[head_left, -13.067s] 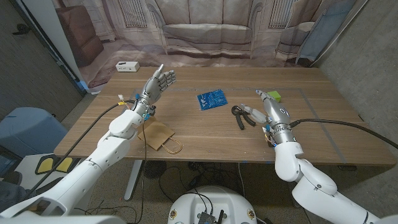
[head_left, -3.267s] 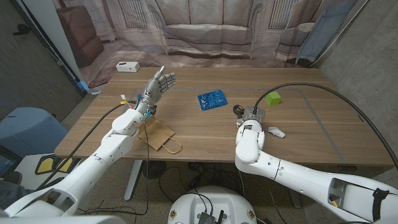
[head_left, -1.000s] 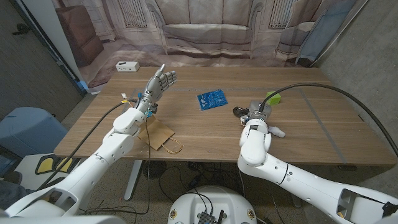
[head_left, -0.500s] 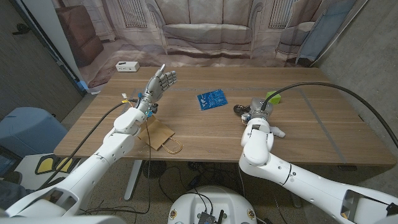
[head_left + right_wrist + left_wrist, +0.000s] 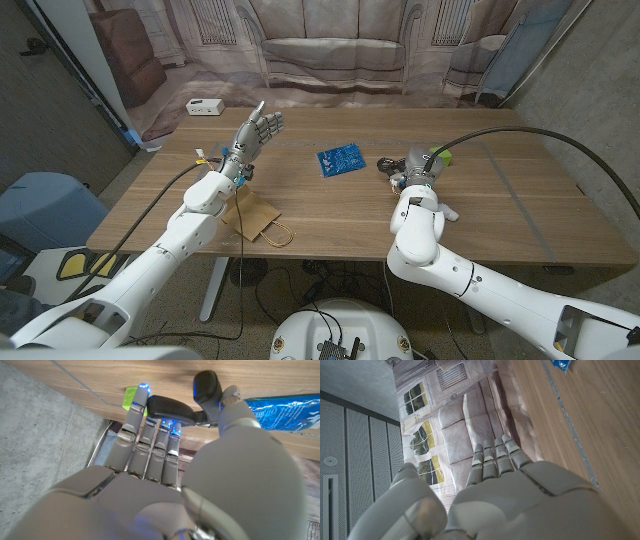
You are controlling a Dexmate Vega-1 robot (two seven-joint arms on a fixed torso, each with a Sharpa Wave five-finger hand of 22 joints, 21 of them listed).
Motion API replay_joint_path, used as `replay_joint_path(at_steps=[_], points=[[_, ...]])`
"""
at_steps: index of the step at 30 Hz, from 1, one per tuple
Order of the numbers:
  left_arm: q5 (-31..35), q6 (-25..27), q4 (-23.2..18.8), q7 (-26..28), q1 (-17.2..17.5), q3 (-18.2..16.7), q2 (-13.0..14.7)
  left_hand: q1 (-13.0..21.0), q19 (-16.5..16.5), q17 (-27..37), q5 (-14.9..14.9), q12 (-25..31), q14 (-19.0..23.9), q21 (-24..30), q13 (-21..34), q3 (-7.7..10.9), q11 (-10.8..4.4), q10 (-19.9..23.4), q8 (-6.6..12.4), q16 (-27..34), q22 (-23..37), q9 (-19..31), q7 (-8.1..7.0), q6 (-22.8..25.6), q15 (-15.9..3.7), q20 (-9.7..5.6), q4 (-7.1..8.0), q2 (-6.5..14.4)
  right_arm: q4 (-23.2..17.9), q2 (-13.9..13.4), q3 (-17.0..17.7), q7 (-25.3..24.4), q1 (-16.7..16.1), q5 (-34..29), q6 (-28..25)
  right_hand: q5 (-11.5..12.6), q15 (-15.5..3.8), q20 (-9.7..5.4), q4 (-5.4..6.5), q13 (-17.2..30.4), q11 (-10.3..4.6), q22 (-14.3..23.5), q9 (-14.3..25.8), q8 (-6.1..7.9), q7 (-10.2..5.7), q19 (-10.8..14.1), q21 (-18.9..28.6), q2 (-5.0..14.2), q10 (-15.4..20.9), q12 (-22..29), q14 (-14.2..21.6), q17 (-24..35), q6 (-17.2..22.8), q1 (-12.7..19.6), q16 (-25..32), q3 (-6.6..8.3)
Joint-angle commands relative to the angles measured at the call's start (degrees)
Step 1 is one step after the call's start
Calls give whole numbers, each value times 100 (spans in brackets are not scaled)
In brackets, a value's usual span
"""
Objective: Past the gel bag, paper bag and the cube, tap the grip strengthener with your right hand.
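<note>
The black grip strengthener (image 5: 385, 163) lies right of the blue gel bag (image 5: 341, 160), with the green cube (image 5: 440, 156) further right. My right hand (image 5: 412, 171) reaches between strengthener and cube. In the right wrist view my right hand (image 5: 165, 475) has straight fingers, and their tips touch one black handle of the grip strengthener (image 5: 167, 408); the thumb sits beside the other handle. The cube (image 5: 131, 396) and gel bag (image 5: 280, 414) show past it. The brown paper bag (image 5: 252, 215) lies near the front left. My left hand (image 5: 258, 128) is raised, fingers spread and holding nothing, as in its wrist view (image 5: 505, 495).
A small white box (image 5: 204, 106) sits at the table's far left corner. A black cable arcs over the right half of the table (image 5: 520, 200). A sofa backdrop hangs behind the far edge.
My right hand has slid further away from me onto the grip strengthener, which now lies a little further back. The left arm has not moved.
</note>
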Motion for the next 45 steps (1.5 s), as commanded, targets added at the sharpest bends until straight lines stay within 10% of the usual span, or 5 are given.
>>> replay_joint_path(at_steps=[1,45], points=[[54,-30,72,13,-83,13,-28,-11,15,16,-9,-15,41,-11,15,13,-12,44,-2,-11,30,18,-3,43,20,20,-48,37,-218,-91,98,-757,-19,603,1,45,-1405,-63,14,15,13,32,25,43,-12,148,80,1562,138,59,990,95,115,1613,49,-36],[201,100,82,111,-229,112,-43,-21,11,16,-9,-20,35,-13,16,4,-17,49,-2,-15,30,18,1,59,24,26,-67,44,-570,-443,51,-2433,264,2630,1,51,-1450,-371,-16,104,118,139,67,197,65,271,565,1667,798,264,2041,527,802,2183,293,-50]])
